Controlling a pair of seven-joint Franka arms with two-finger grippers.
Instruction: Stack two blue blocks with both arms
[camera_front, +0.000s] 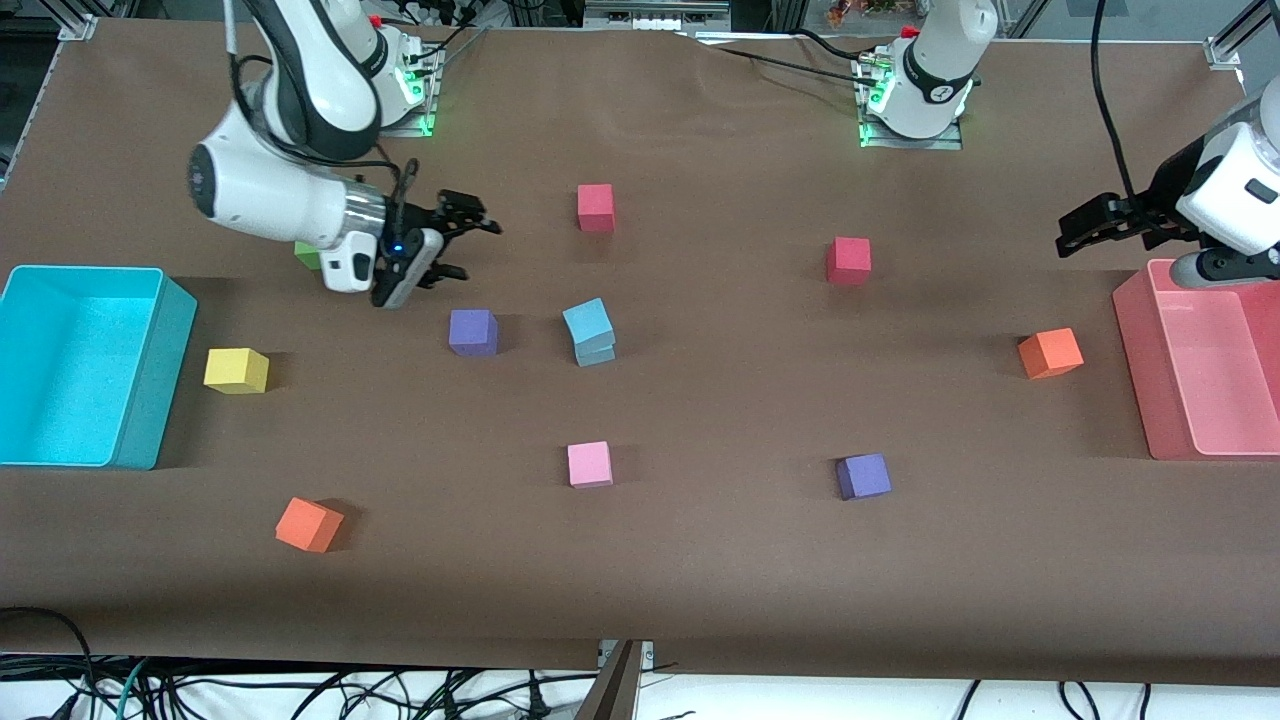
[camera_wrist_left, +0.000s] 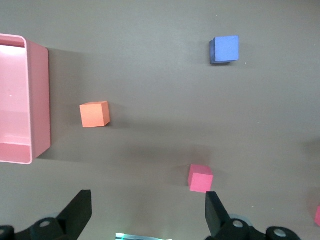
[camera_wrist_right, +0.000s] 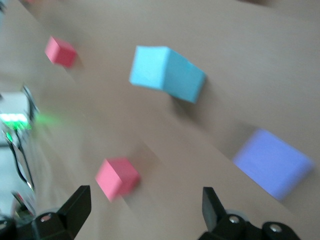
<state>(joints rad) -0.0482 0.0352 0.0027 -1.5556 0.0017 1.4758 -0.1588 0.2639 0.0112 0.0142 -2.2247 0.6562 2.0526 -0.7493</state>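
Observation:
Two blue blocks stand stacked near the table's middle, the upper one (camera_front: 587, 320) sitting slightly askew on the lower one (camera_front: 597, 353). My right gripper (camera_front: 475, 248) hangs open and empty above the table, toward the right arm's end from the stack, over the spot beside a purple cube (camera_front: 473, 332). In the right wrist view the blue stack (camera_wrist_right: 165, 74) lies well ahead of the open right gripper (camera_wrist_right: 145, 197). My left gripper (camera_front: 1065, 232) is open and empty, up in the air by the pink bin (camera_front: 1135, 350). The left wrist view shows its open fingers (camera_wrist_left: 147, 200) over bare table.
Loose cubes lie around: red (camera_front: 596, 207), red (camera_front: 848, 260), orange (camera_front: 1050, 353), purple (camera_front: 863, 476), purple, pink (camera_front: 589, 464), orange (camera_front: 309, 524), yellow (camera_front: 237, 370), and a green one (camera_front: 306, 255) half hidden under the right arm. A cyan bin (camera_front: 160, 370) stands at the right arm's end.

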